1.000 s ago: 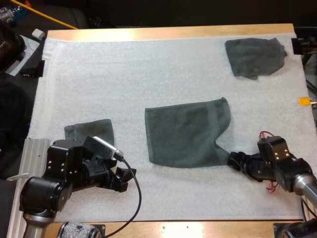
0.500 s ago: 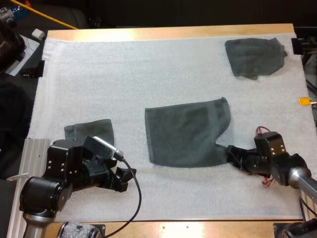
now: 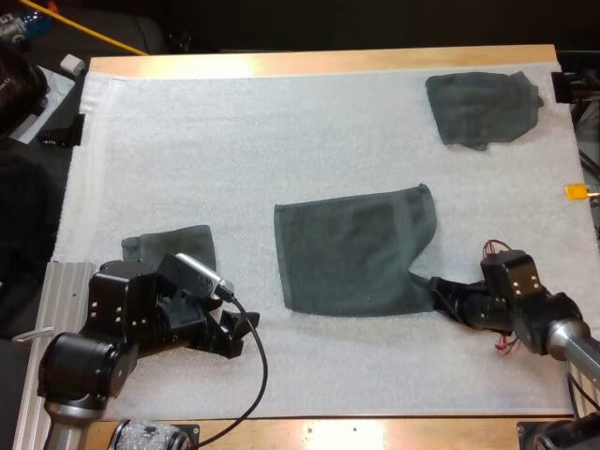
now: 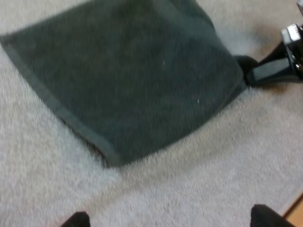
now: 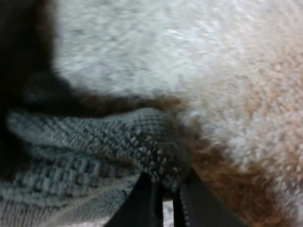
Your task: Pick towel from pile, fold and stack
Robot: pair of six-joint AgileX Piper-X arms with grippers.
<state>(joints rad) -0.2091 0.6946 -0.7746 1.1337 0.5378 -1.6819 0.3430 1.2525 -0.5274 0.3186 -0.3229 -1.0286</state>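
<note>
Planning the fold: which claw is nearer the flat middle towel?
Right. The right claw pinches the near right corner of the flat middle towel; the left claw stands open over the mat, clear of its left edge.

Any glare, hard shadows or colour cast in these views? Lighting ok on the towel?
High view: even light, no glare on the mat. Left wrist view: flat light, the spread towel reads dark against the mat, with no hard shadow. Right wrist view: deep shadow beside the towel's corner pinched in the right gripper, and a warm orange-brown tint on the mat next to it.
</note>
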